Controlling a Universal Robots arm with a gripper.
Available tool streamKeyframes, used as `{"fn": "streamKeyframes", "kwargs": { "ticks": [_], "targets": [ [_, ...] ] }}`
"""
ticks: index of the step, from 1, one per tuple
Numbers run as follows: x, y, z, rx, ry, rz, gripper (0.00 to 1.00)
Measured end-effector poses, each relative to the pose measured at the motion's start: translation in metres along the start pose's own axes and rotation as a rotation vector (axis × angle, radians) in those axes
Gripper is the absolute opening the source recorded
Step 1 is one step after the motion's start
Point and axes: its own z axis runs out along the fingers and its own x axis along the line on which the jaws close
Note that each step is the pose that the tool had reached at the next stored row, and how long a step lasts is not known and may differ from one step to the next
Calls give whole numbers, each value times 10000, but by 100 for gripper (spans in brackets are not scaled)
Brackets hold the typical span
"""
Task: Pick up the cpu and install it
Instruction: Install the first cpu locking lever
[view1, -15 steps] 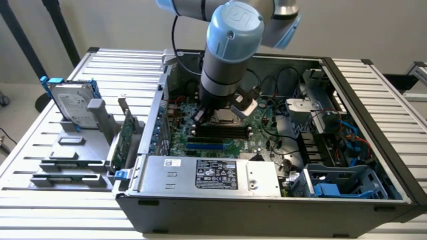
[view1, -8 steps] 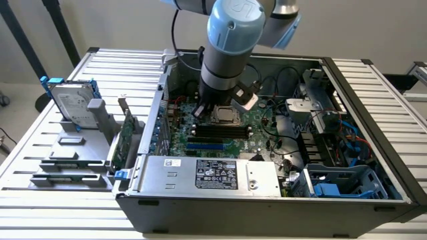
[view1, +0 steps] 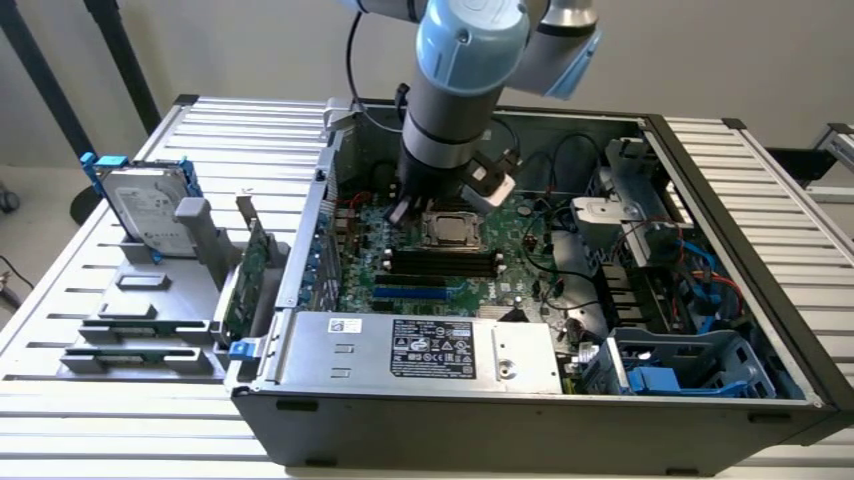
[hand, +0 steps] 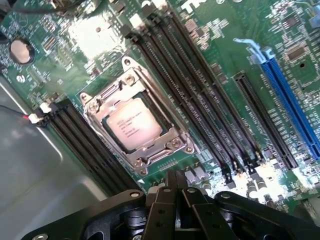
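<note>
The cpu (view1: 451, 228), a small square chip with a dull silver top, lies flat in its metal-framed socket (hand: 167, 150) on the green motherboard (view1: 400, 285). In the wrist view the cpu (hand: 132, 125) sits squarely inside the frame. My gripper (view1: 404, 208) hangs inside the open computer case, just beside the socket on the exterior view's left and a little above the board. In the wrist view the gripper (hand: 176, 177) has its black fingers pressed together, with nothing between them. It is shut and apart from the chip.
Black memory slots (hand: 200, 100) flank the socket, with a blue slot (hand: 292, 100) beyond. A silver box with a black label (view1: 427, 350) fills the case front. Cables and drive bays (view1: 667, 270) crowd the exterior view's right. A hard drive with blue rails (view1: 140, 210) stands outside the case.
</note>
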Motion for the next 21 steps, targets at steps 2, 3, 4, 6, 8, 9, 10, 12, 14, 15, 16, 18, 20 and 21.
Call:
{"fn": "streamKeyframes", "kwargs": {
  "ticks": [2, 3, 4, 6, 8, 9, 10, 12, 14, 15, 16, 18, 20, 21],
  "targets": [
    [25, -17, 7, 26, -46, -141, 11],
    [37, -26, 11, 42, -69, -216, 11],
    [49, -34, 14, 56, -93, -291, 11],
    [73, -51, 22, 87, -139, -443, 11],
    [97, -68, 30, 115, -179, -578, 11],
    [109, -77, 33, 126, -200, -639, 11],
    [122, -86, 36, 138, -219, -700, 11],
    [145, -102, 38, 162, -255, -818, 11],
    [165, -117, 37, 188, -292, -953, 11],
    [174, -124, 36, 199, -310, -1019, 11],
    [181, -130, 33, 212, -328, -1090, 11],
    [194, -140, 26, 236, -367, -1245, 11],
    [201, -147, 15, 261, -411, -1420, 11],
    [202, -149, 10, 275, -435, -1520, 11]
  ]
}}
